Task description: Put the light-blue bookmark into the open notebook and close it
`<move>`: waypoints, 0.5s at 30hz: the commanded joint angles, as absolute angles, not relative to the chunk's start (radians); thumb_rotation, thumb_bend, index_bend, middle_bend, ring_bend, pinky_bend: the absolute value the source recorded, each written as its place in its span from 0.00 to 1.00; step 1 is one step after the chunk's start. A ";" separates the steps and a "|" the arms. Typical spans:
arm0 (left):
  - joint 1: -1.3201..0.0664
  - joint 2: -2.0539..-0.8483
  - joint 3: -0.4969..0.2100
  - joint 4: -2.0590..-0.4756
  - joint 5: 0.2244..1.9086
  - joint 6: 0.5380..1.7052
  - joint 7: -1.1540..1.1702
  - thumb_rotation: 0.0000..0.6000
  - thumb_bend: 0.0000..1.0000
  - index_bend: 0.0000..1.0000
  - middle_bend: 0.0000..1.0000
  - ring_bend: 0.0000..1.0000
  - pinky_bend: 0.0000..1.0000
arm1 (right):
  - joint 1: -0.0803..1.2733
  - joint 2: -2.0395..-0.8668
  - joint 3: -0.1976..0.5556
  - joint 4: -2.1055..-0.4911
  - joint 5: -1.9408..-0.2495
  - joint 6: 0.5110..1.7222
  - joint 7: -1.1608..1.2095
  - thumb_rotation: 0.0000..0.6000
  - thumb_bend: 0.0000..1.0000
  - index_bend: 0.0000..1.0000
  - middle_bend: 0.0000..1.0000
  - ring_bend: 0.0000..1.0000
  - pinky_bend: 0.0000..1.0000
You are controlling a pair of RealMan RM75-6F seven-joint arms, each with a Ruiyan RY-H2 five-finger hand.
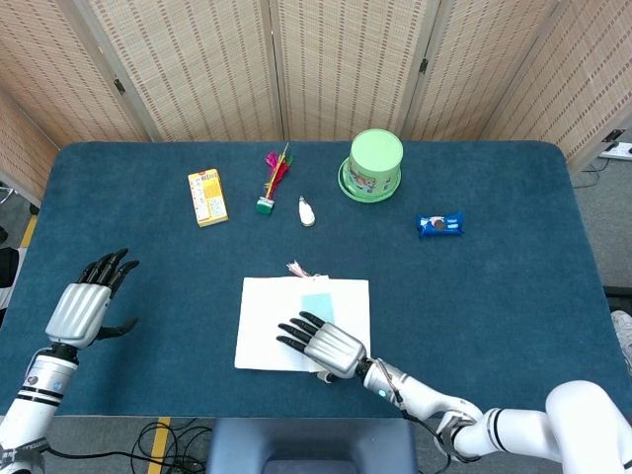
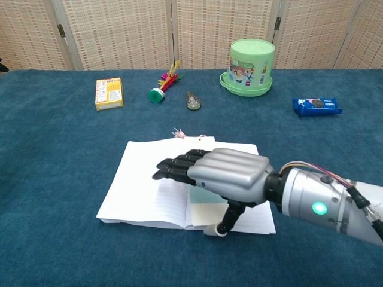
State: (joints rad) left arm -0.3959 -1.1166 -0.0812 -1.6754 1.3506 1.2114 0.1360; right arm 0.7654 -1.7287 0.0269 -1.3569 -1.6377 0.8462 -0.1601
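Reaching flat over the open notebook [image 1: 296, 311], the right hand [image 1: 321, 344] grips nothing, fingers extended; the light-blue bookmark [image 1: 317, 304] lies on its right page. Thin, floppy pages: lift by the right edge

Overhead head view, low chest view

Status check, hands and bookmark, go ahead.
Left hand open, off the notebook. Right hand flat over the pages, holding nothing. Bookmark on the right page. Notebook not closed.
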 commanded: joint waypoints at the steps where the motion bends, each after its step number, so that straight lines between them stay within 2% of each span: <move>1: -0.395 -1.116 -0.082 -1.673 1.350 1.211 0.133 1.00 0.27 0.13 0.03 0.04 0.15 | 0.783 -1.745 0.041 -1.348 -1.625 0.833 -0.171 1.00 0.14 0.00 0.00 0.00 0.00; 7: -0.390 -1.112 -0.083 -1.667 1.352 1.212 0.124 1.00 0.27 0.13 0.03 0.04 0.15 | 0.804 -1.747 0.054 -1.367 -1.617 0.836 -0.175 1.00 0.14 0.00 0.00 0.00 0.00; 15: -0.382 -1.110 -0.081 -1.663 1.354 1.214 0.111 1.00 0.27 0.13 0.03 0.04 0.15 | 0.793 -1.640 0.040 -1.458 -1.589 0.841 -0.173 1.00 0.14 0.00 0.00 0.00 0.00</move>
